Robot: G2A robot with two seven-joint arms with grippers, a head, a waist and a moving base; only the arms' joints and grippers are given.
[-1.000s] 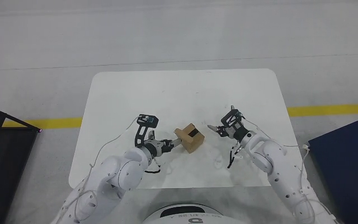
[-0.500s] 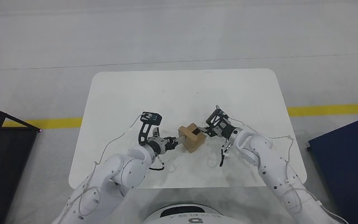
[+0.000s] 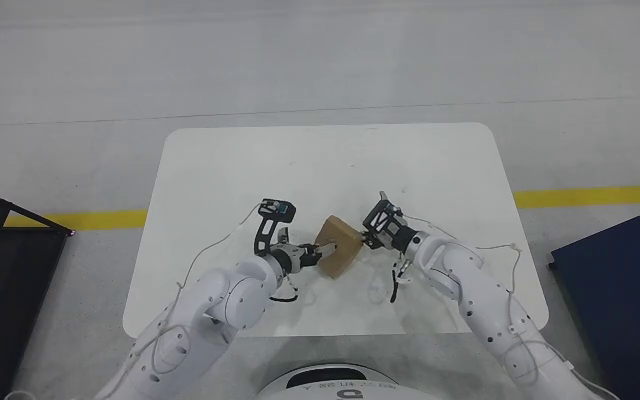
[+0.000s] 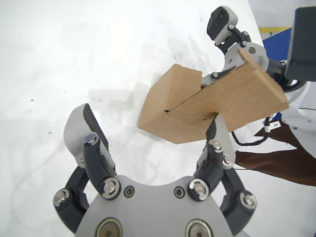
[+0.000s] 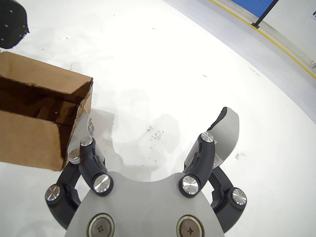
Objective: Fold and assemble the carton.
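The carton (image 3: 337,251) sits near the middle of the table (image 3: 250,170), between both grippers. The left gripper (image 4: 150,117) is spread wide, with one fingertip touching a raised flap. The right gripper (image 5: 155,114) is also spread wide, with one finger at the carton's open end.

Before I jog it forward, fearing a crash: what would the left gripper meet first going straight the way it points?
Most likely the carton: it lies right ahead of the open left gripper, one finger touching its flap.
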